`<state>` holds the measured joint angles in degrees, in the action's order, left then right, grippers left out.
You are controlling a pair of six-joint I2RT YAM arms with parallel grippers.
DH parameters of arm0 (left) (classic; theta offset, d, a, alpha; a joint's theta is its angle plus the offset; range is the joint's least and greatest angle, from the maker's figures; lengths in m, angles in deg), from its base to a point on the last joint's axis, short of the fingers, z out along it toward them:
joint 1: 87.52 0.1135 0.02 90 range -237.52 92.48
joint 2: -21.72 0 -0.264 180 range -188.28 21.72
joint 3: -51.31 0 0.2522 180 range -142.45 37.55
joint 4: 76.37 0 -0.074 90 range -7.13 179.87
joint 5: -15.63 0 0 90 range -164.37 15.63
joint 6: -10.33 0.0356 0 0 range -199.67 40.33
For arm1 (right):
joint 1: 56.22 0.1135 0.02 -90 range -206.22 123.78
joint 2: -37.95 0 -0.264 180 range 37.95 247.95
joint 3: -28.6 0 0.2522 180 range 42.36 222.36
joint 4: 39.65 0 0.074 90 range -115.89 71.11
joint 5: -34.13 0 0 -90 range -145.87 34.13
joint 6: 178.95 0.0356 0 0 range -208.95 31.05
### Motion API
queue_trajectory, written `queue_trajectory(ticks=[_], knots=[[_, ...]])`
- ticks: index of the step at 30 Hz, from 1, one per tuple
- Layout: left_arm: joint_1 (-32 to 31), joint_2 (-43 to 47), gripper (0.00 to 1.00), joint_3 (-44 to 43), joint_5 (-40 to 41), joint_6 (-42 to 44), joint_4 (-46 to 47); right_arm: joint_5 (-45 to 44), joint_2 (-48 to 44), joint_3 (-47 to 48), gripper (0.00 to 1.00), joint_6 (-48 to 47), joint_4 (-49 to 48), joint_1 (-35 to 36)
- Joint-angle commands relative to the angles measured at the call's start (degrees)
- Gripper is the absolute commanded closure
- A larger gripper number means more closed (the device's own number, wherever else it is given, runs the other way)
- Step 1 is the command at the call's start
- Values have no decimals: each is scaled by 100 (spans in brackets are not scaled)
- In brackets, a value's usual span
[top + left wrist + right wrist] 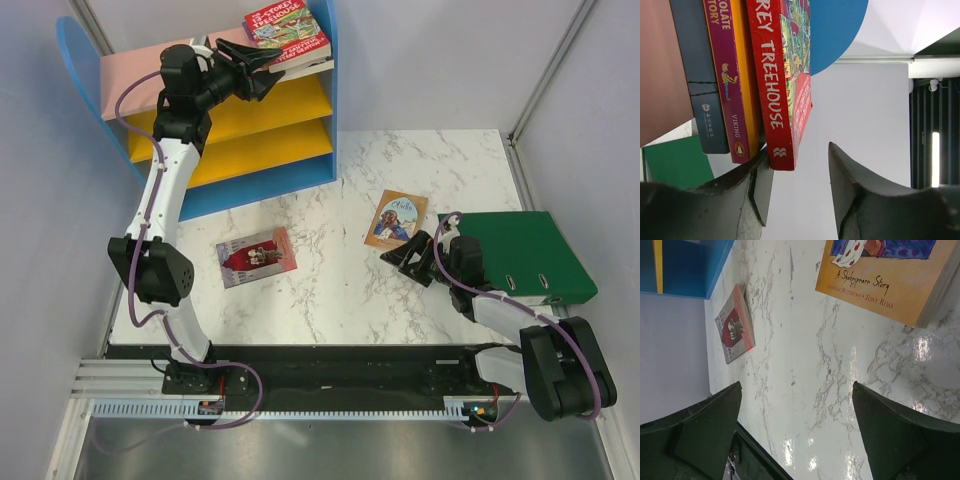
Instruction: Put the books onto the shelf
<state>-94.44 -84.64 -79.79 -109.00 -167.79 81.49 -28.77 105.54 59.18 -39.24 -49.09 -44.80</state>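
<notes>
Left pincer (800,160) parted beside the Treehouse book (782,90) stacked on the shelf (260,150) (not gripping it); right pincer (797,390) wide, ready for the Shakespeare book (890,275).

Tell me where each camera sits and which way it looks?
Top: high behind, looking down on the white marble table and blue-sided, pink-topped shelf; left arm and right arm show.
Left wrist: beside the shelf top, facing the red Treehouse paperback; left fingers show.
Right wrist: low over the table, facing the tan Shakespeare Story paperback; right fingers show.
Shared: top and left wrist see the Treehouse paperback.
</notes>
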Motion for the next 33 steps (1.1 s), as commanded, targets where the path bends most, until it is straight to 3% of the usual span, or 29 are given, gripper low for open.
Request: queue_trajectory(ticks=[1,23,29,33], knots=[[59,72,43,-193,-254,-162,171,42,35,6,2,12,-246,18],[164,538,41,756,-615,-92,205,33,52,23,2,-14,-229,9],[164,635,46,774,-606,-74,241,33,70,23,2,-6,-238,18],[164,722,56,809,-659,31,258,42,87,23,2,-6,-238,9]])
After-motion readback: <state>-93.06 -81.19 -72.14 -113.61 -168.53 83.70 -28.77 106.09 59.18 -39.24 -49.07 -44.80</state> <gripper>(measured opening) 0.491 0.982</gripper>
